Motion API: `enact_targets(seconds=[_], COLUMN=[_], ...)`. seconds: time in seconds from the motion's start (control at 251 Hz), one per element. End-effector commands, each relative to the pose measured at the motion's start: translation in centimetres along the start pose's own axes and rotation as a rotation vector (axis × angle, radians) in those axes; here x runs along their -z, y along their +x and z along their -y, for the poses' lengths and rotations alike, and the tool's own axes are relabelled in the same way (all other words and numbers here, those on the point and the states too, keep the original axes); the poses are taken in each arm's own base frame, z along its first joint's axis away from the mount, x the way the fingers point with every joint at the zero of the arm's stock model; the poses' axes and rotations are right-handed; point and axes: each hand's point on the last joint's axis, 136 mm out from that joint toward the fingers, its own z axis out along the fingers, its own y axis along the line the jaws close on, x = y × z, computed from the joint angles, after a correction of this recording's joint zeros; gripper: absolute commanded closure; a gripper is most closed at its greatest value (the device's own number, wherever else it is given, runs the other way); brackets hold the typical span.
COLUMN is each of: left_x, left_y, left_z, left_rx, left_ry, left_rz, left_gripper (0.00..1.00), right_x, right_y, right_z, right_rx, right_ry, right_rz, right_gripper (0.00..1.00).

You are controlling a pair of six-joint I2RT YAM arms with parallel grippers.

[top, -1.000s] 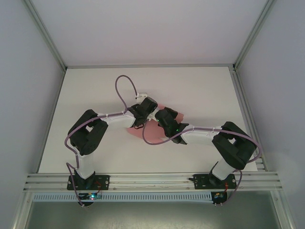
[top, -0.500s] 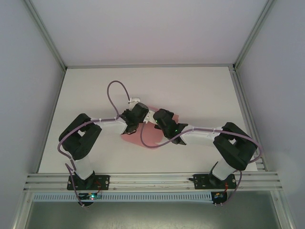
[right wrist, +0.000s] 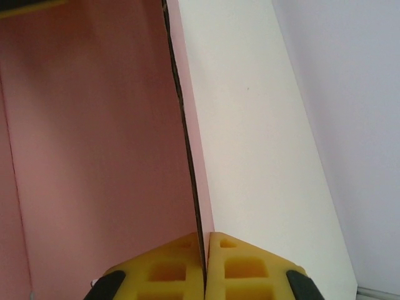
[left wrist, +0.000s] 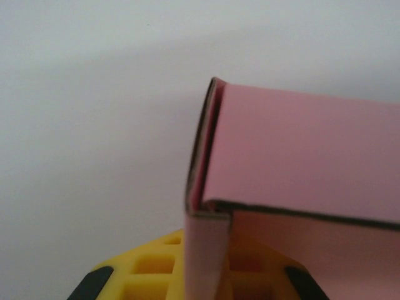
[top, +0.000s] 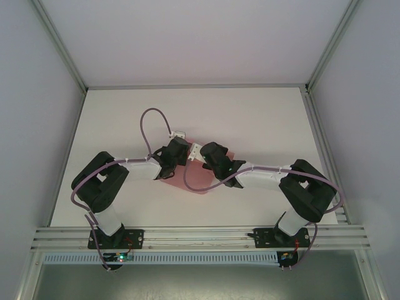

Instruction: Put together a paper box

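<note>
Bench (top: 187,209) nearer than the box (top: 201,182) lies open. Left gripper (left wrist: 206,278) pinches the box's corner flap; right gripper (right wrist: 204,269) pinches a panel edge. Beyond the box, open bench runs to the far edge.

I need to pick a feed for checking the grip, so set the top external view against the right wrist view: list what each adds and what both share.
Top external adds the layout: the left arm and right arm reach in from the near edge and meet over the paper box near the middle of the table. Right wrist adds the grip: the right claw is shut on a thin edge of the pink card, yellow fingers pressed against it from both sides. Shared: the pink box and the white table.
</note>
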Motion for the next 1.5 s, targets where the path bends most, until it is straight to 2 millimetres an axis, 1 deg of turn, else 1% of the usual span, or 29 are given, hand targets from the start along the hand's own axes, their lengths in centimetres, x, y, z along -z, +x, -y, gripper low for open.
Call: enact_targets(seconds=[0.0, 0.056, 0.096, 0.1, 0.144, 0.168, 0.204, 0.243, 0.259, 0.295, 0.331, 0.343, 0.407, 0.539, 0.599, 0.631, 0.698, 0.742, 0.794, 0.846, 0.95, 1.014, 1.169, 1.261, 1.337, 1.385, 1.496], left_x=[0.4, 0.6, 0.9, 0.9, 1.3, 1.5, 1.7, 2.2, 2.4, 2.8, 3.3, 3.5, 4.3, 6.0, 6.9, 7.3, 8.3, 8.9, 9.7, 10.4, 11.4, 11.7, 12.5, 12.5, 12.5, 12.4, 11.7], left_y=[-3.5, -3.8, -4.2, -4.2, -4.5, -4.8, -5.0, -5.5, -5.7, -6.0, -6.4, -6.5, -7.0, -7.4, -7.3, -7.1, -7.0, -7.0, -7.1, -7.2, -7.4, -7.4, -7.4, -7.3, -7.2, -7.1, -6.7], left_z=[-0.3, -0.3, -0.1, -0.1, -0.1, -0.2, -0.3, -0.3, -0.3, -0.3, -0.3, -0.3, -0.3, -0.1, 0.1, 0.3, 0.5, 0.6, 1.0, 1.2, 1.3, 1.4, 1.6, 1.7, 2.3, 2.8, 3.9], left_rx=[0.081, 0.082, 0.087, 0.087, 0.086, 0.091, 0.087, 0.084, 0.087, 0.083, 0.079, 0.081, 0.078, 0.065, 0.053, 0.04, 0.035, 0.045, 0.032, 0.027, 0.003, -0.008, -0.018, -0.013, -0.024, -0.029, -0.049], left_ry=[0.0, 0.007, 0.021, 0.023, 0.03, 0.027, 0.026, 0.026, 0.028, 0.036, 0.043, 0.045, 0.061, 0.109, 0.141, 0.162, 0.199, 0.214, 0.25, 0.275, 0.294, 0.3, 0.328, 0.333, 0.367, 0.39, 0.426], left_rz=[0.124, 0.14, 0.157, 0.159, 0.177, 0.187, 0.199, 0.217, 0.224, 0.24, 0.256, 0.261, 0.282, 0.341, 0.361, 0.368, 0.38, 0.387, 0.391, 0.397, 0.405, 0.402, 0.422, 0.413, 0.405, 0.398, 0.361], left_gripper=[1.0, 1.0, 1.0, 1.0, 1.0, 1.0, 1.0, 1.0, 1.0, 1.0, 1.0, 1.0, 1.0, 1.0, 1.0, 1.0, 1.0, 1.0, 1.0, 1.0, 1.0, 1.0, 1.0, 1.0, 1.0, 1.0, 1.0], right_x=[0.8, 1.2, 1.5, 1.6, 2.1, 2.4, 3.0, 3.8, 4.2, 5.1, 6.2, 6.6, 9.0, 14.7, 16.9, 17.7, 18.5, 18.6, 18.3, 17.9, 16.8, 16.1, 14.3, 13.6, 13.2, 12.9, 12.2], right_y=[-0.1, -0.6, -1.1, -1.2, -1.7, -1.9, -2.1, -2.4, -2.5, -2.8, -3.0, -3.1, -3.3, -3.6, -3.0, -2.4, -0.8, -0.1, 0.1, -0.3, -1.5, -2.1, -2.5, -2.8, -3.5, -4.1, -5.6], right_z=[-3.5, -2.8, -2.1, -1.9, -1.1, -0.5, 0.6, 1.7, 2.1, 2.9, 3.8, 4.0, 5.6, 10.6, 13.1, 14.2, 15.9, 16.0, 15.2, 14.3, 11.8, 11.0, 10.7, 10.1, 9.7, 9.9, 11.2], right_rx=[0.0, -0.023, -0.05, -0.054, -0.083, -0.102, -0.136, -0.17, -0.181, -0.207, -0.228, -0.232, -0.261, -0.396, -0.488, -0.525, -0.588, -0.592, -0.574, -0.55, -0.496, -0.482, -0.475, -0.466, -0.454, -0.46, -0.499], right_ry=[-0.157, -0.143, -0.13, -0.127, -0.115, -0.106, -0.087, -0.076, -0.077, -0.079, -0.08, -0.084, -0.078, -0.015, 0.015, 0.024, 0.04, 0.017, -0.038, -0.094, -0.25, -0.305, -0.327, -0.345, -0.351, -0.325, -0.22], right_rz=[0.021, 0.038, 0.054, 0.057, 0.078, 0.089, 0.105, 0.127, 0.139, 0.165, 0.196, 0.207, 0.267, 0.427, 0.475, 0.482, 0.461, 0.445, 0.433, 0.435, 0.439, 0.434, 0.395, 0.388, 0.405, 0.418, 0.456], right_gripper=[0.98, 0.93, 0.85, 0.82, 0.77, 0.71, 0.54, 0.51, 0.48, 0.36, 0.05, 0.02, 0.02, 0.02, 0.02, 0.02, 0.02, 0.02, 0.02, 0.02, 0.02, 0.02, 0.02, 0.02, 0.02, 0.02, 0.02])
